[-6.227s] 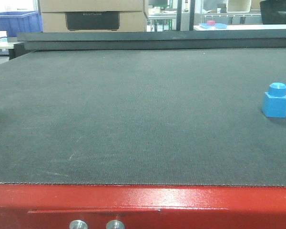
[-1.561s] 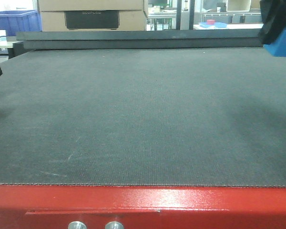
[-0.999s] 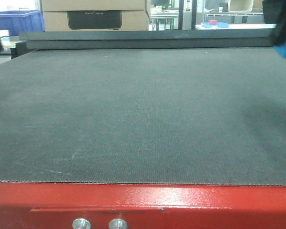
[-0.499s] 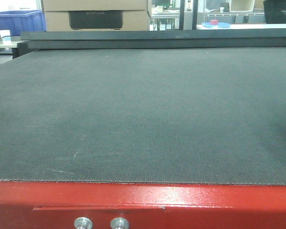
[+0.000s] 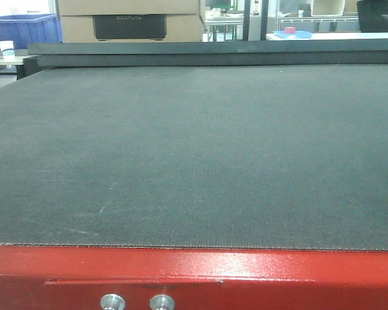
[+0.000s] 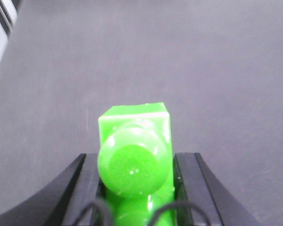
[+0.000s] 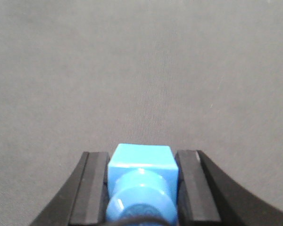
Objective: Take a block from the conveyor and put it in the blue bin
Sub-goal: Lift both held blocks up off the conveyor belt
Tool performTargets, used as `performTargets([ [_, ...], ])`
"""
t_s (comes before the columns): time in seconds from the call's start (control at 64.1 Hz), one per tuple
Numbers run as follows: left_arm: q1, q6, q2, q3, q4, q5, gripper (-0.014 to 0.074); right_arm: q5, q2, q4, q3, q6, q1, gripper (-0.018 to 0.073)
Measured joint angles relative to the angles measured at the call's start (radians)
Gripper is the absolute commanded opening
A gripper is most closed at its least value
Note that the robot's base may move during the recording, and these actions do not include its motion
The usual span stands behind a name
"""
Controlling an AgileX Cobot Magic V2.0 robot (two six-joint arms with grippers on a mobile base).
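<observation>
My left gripper [image 6: 137, 160] is shut on a green block [image 6: 132, 136] with a round stud, held above the dark grey belt [image 6: 203, 70]. In the right wrist view a blue block [image 7: 141, 165] with a stud sits between the black fingers [image 7: 95, 188] of my right gripper [image 7: 142, 157], which is shut on it above the belt. The front view shows the conveyor [image 5: 194, 148] with no block on it and neither gripper. A blue bin [image 5: 22, 29] stands behind the belt at the far left.
The conveyor's red frame edge [image 5: 246, 268] with two silver buttons [image 5: 112, 301] runs along the front. A cardboard box [image 5: 129, 19] stands behind the belt. A blue tray [image 5: 291, 32] with a red item lies on a table at the back right.
The blue block left the belt in my right gripper and rose out of the front view at the upper right. The green block and left gripper left that view at the left edge.
</observation>
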Motion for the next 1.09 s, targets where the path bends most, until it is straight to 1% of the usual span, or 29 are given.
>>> performTargets([
  [0.109,-0.045,0.000,-0.034,0.000,0.005,0.000,-0.0111,0.036,-0.018,0.000,-0.067,-0.006,0.022,-0.0160],
  [0.203,-0.070,0.000,-0.060,0.000,0.005,0.000,-0.0111,0.064,-0.028,0.000,-0.134,-0.008,0.034,-0.0160],
  [0.297,-0.075,0.000,-0.085,0.002,0.005,-0.011,-0.0111,0.093,-0.043,0.000,-0.201,-0.008,0.036,-0.0160],
  [0.437,-0.076,0.000,-0.104,0.002,0.005,-0.039,-0.0111,0.113,-0.063,0.000,-0.246,-0.008,0.036,-0.0160],
  [1.093,-0.076,0.000,-0.104,0.002,0.008,-0.048,-0.0111,0.131,-0.065,0.000,-0.248,-0.010,0.036,-0.0162],
])
